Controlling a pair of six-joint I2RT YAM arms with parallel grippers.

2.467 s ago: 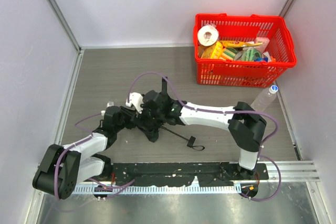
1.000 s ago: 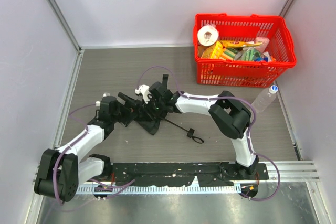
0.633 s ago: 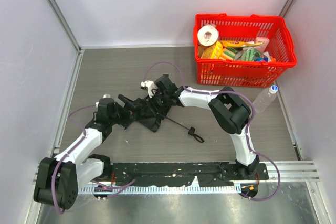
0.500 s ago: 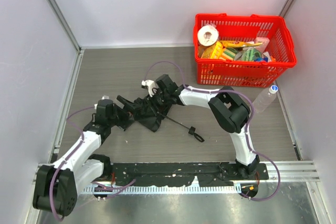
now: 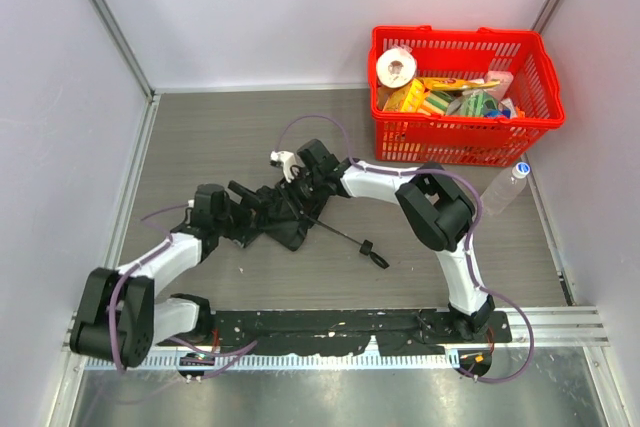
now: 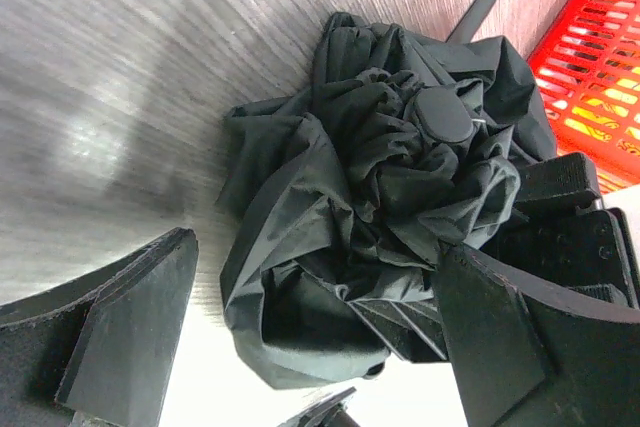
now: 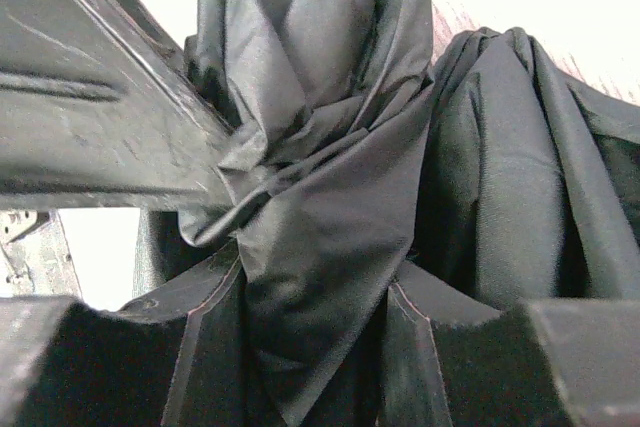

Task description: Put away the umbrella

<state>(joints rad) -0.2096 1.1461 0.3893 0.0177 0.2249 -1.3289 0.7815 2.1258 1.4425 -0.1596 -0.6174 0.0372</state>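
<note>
Since a couple secs ago: right arm [image 5: 378,179] folded its elbow in & the right gripper [image 5: 293,198] pulled the umbrella [image 5: 284,229] a bit toward the back. Jaws on the left gripper [image 5: 254,213] went wider too.

The umbrella [image 7: 320,197] is cropped in the right wrist view

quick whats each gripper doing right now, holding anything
left gripper: open, straddling the umbrella, not gripping it
right gripper: shut on the umbrella's fabric
</note>
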